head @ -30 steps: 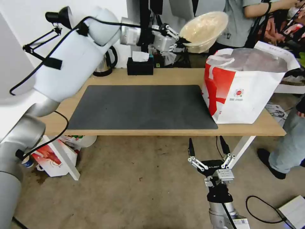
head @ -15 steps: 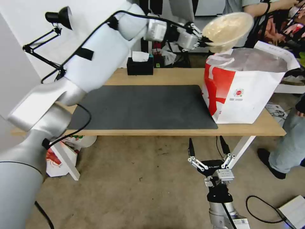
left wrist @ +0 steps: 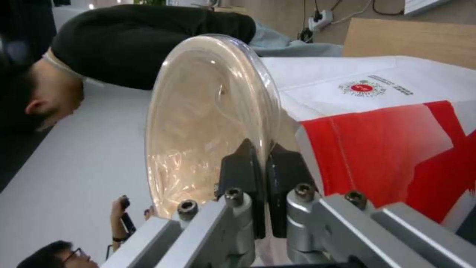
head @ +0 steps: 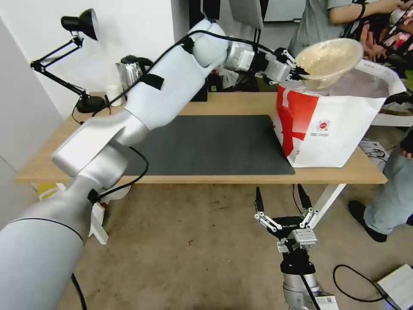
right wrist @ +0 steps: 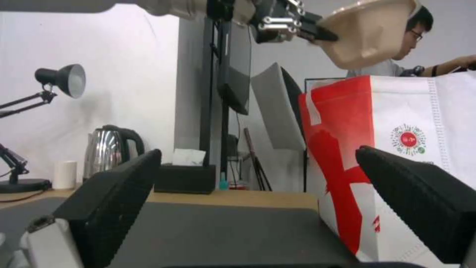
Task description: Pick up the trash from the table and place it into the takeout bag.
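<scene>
while above takeout bag [head: 331, 125], left end effector [head: 297, 71] pinches tan bowl [head: 329, 60] rim.

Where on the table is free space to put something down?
The grey mat is bare, between the left arm and the bag. The back left corner is crowded: lamp, kettle, small cup. The bag fills the right end.

The right tool [head: 280, 202] carries small white lettering reading "GALBOT" on its black body; the takeout bag's [head: 340, 129] logo print is unreadable.
</scene>
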